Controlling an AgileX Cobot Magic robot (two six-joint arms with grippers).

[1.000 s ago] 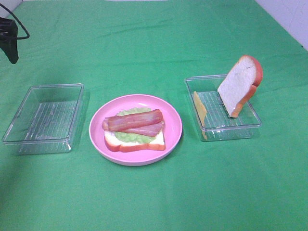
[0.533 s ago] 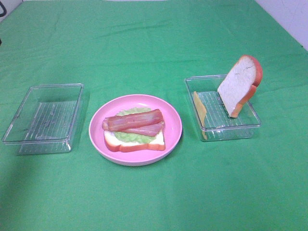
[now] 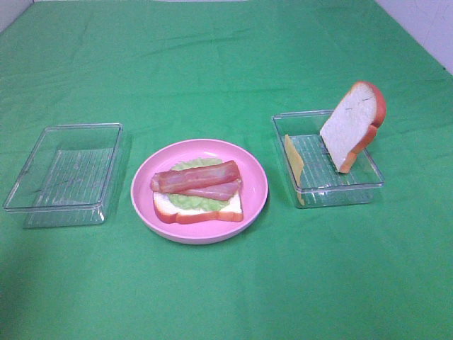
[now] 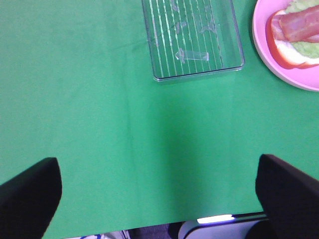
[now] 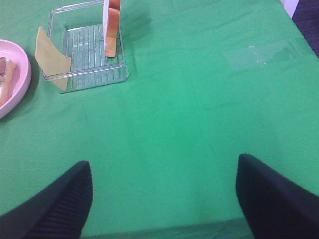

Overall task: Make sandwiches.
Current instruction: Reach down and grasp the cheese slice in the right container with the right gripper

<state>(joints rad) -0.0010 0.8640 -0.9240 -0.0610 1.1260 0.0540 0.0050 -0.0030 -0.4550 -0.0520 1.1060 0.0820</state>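
On the pink plate [image 3: 256,177] lies an open-faced sandwich [image 3: 198,188]: a white bread slice topped with green lettuce and two bacon strips. A second bread slice [image 3: 352,126] leans upright in the right clear container [image 3: 340,190], and a yellow cheese slice [image 3: 294,159] leans on that container's left wall. Neither gripper shows in the exterior high view. My left gripper [image 4: 159,199] is open over bare cloth, short of the empty container [image 4: 192,40] and the plate [image 4: 264,55]. My right gripper [image 5: 162,199] is open too, well back from the cheese [image 5: 52,57] and bread [image 5: 112,25].
An empty clear container [image 3: 67,170] stands left of the plate. Green cloth covers the table, with open cloth in front of the plate and behind it. A pale wall edge shows at the far right corner.
The left arm, seen at the top-left corner a second ago, has drawn out of the exterior view. The food and containers have not moved.
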